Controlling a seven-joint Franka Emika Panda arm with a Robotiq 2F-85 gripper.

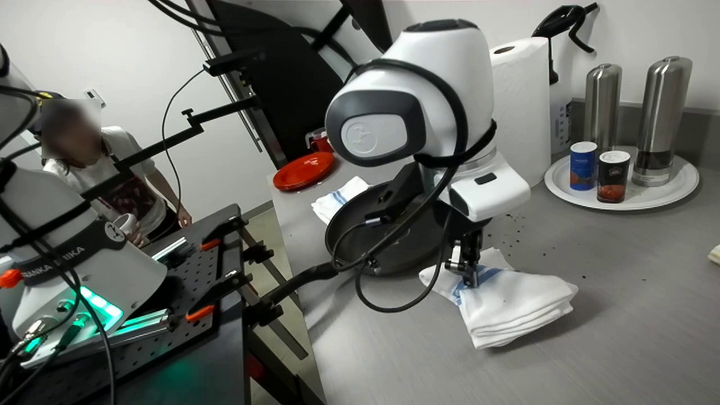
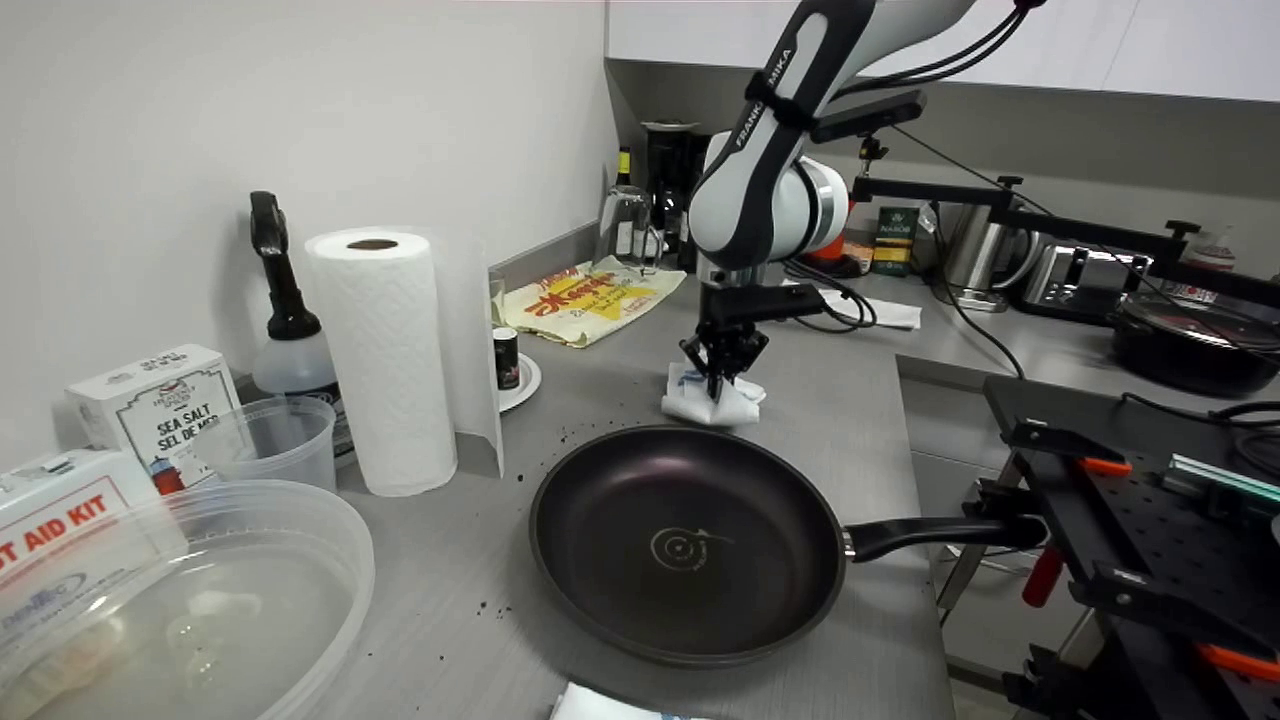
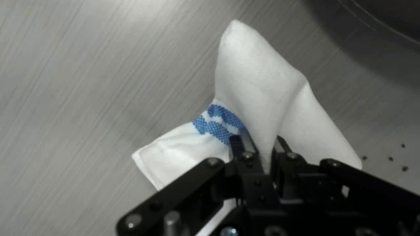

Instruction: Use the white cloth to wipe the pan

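Note:
The white cloth (image 1: 517,304) is folded and has blue stripes. It shows in both exterior views (image 2: 735,408) and in the wrist view (image 3: 256,75), on or just above the grey counter beside the pan. My gripper (image 3: 257,141) points down and is shut on the cloth, with a raised fold pinched between its fingertips. The gripper also shows in both exterior views (image 1: 471,275) (image 2: 714,384). The dark pan (image 2: 690,600) lies flat, its black handle reaching over the counter's edge. In an exterior view the arm partly hides the pan (image 1: 351,228). Only the pan's rim (image 3: 393,31) shows in the wrist view.
Another white cloth (image 1: 337,199) lies past the pan. Dark crumbs (image 1: 512,233) are scattered on the counter. A paper towel roll (image 2: 380,370) stands near the wall, and a plate (image 1: 675,194) holds shakers and mills. A clear tub (image 2: 330,620) and red plates (image 1: 304,169) stand farther off.

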